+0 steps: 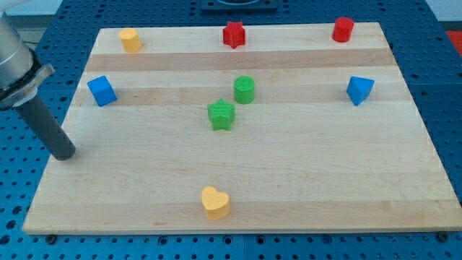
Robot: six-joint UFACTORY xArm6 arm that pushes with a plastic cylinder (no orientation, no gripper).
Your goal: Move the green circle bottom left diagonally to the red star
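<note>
Green circle sits well right of my tip.

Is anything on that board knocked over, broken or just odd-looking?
Nothing stands out. All eight blocks sit flat on the board, none damaged. My tip rests at the view's left edge, far from the green circle and red star.

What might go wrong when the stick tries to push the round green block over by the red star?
1. The green star sits close beside the green circle, so my tip, coming from the board's left edge, may knock it along.
2. The circle is round, so an off-centre push may send it sideways.
3. The red star is near the view's top edge; overshooting might bump it off.
</note>
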